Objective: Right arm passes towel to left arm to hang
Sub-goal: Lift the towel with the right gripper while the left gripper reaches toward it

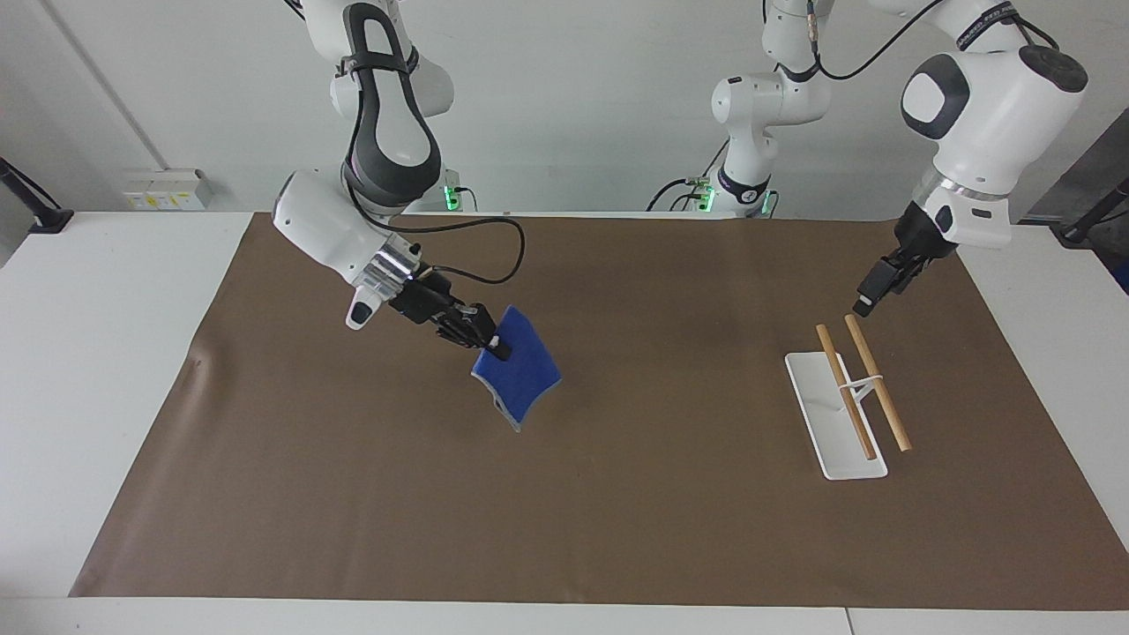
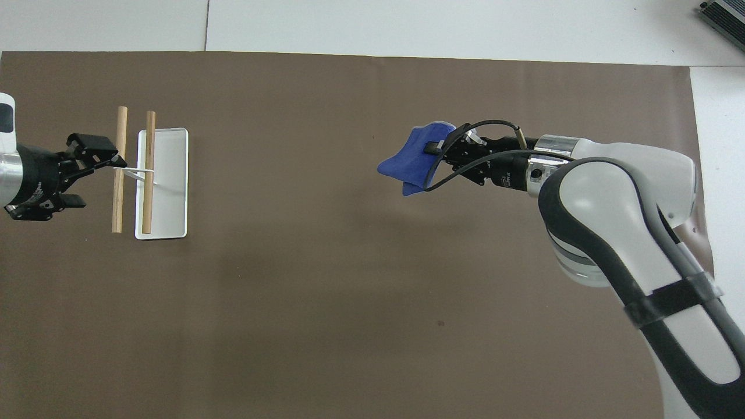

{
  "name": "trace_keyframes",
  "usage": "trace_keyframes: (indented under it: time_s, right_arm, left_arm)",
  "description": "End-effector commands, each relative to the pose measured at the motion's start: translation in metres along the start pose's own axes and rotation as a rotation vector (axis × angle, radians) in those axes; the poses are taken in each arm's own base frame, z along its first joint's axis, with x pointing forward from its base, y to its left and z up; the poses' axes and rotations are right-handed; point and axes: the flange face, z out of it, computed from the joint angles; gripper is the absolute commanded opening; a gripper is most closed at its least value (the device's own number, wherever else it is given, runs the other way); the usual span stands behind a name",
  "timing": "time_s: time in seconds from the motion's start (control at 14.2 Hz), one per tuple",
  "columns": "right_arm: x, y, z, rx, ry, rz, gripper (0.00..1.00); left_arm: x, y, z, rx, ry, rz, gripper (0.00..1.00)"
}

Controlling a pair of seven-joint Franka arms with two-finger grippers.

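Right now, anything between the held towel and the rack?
Nothing: bare brown mat between towel and rack, clearest in the overhead view.

Materials on the table

Fuzzy blue cloth towel (image 1: pixel 520 375); 2 smooth pale wooden rods (image 1: pixel 875 382) over a glossy white plastic-looking base (image 1: pixel 825 432); matt brown paper-like mat (image 1: pixel 617 511); glossy white arm shells.

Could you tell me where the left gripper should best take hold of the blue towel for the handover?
Probably the free lower corner of the towel, approached from the rack's end. The right gripper, jaws shut, pinches its upper edge, so the cloth hangs clear below, off the mat.
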Motion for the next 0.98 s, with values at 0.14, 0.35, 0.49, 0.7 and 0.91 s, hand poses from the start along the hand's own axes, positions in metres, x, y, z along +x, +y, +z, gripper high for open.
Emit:
trace_keyframes:
  time_s: [0.14, 0.35, 0.49, 0.7, 0.91]
  right_arm:
    - [-0.058, -0.031, 0.044, 0.161, 0.046, 0.281, 0.00]
    - [-0.088, -0.044, 0.059, 0.206, 0.041, 0.402, 0.00]
    - [-0.095, -0.049, 0.065, 0.228, 0.021, 0.496, 0.00]
    - [-0.108, -0.054, 0.071, 0.247, 0.010, 0.570, 0.00]
    - [-0.118, -0.049, 0.083, 0.240, 0.004, 0.590, 0.00]
  left_arm:
    - [-0.050, 0.022, 0.023, -0.134, 0.021, -0.294, 1.00]
    - [-0.078, 0.055, 0.040, -0.207, 0.022, -0.475, 1.00]
    - [-0.095, 0.075, 0.056, -0.237, 0.016, -0.525, 1.00]
    - [-0.117, 0.100, 0.065, -0.310, 0.007, -0.608, 1.00]
    - [-0.137, 0.120, 0.074, -0.374, -0.006, -0.651, 1.00]
